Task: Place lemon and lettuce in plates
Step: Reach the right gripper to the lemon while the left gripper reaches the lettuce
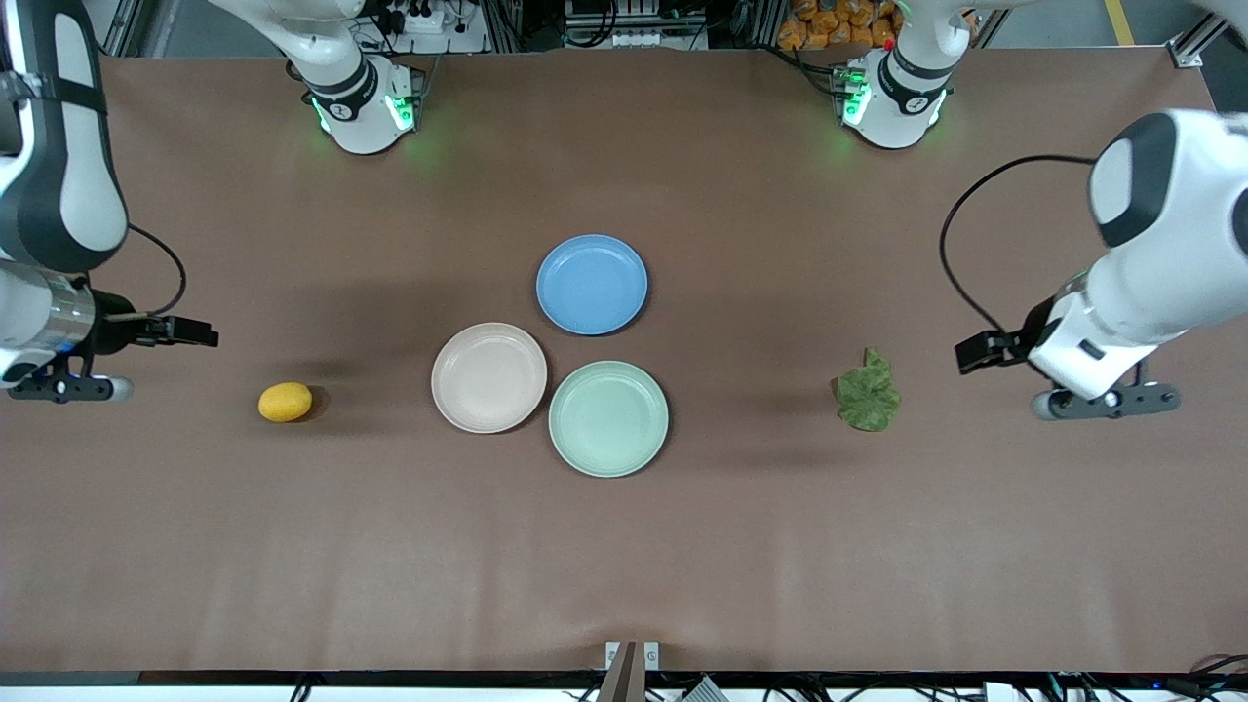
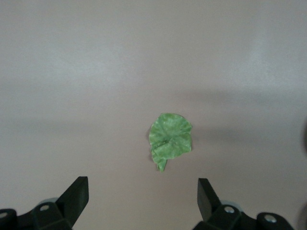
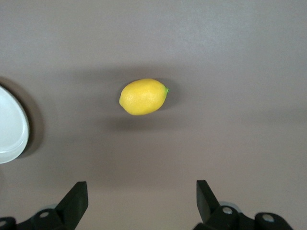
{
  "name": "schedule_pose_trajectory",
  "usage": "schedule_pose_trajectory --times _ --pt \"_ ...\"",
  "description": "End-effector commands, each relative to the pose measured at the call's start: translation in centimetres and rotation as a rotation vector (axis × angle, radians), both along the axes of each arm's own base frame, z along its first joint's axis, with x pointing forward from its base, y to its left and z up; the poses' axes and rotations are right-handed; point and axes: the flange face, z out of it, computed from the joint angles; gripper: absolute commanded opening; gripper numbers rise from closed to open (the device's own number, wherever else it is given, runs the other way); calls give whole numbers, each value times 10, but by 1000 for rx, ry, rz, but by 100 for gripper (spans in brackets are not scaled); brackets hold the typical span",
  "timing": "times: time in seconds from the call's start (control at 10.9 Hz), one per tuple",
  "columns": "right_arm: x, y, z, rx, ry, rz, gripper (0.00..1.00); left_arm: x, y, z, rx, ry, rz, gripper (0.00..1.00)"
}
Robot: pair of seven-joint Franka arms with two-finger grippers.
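Observation:
The yellow lemon lies on the table toward the right arm's end, beside the pale pink plate. The mint green plate sits close to the pink one. Both plates hold nothing. The dark green lettuce lies toward the left arm's end. My right gripper hangs open and empty over the table, outward of the lemon; its wrist view shows the lemon ahead of the open gripper. My left gripper hangs open and empty outward of the lettuce, which lies ahead of the gripper.
A blue plate sits farther from the front camera, a little apart from the other two plates. The pink plate's rim shows at the edge of the right wrist view. The brown table is bare around the lemon and the lettuce.

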Motion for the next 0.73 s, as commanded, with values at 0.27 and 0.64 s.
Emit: schedule_pose_trajectory --times 0.27,0.64 --pt "8 9 -85 -9 -89 0 100 6 -30 -104 -22 -7 39 100" --pt "22 13 -132 -18 -125 3 100 -16 -49 -175 -46 -80 57 100"
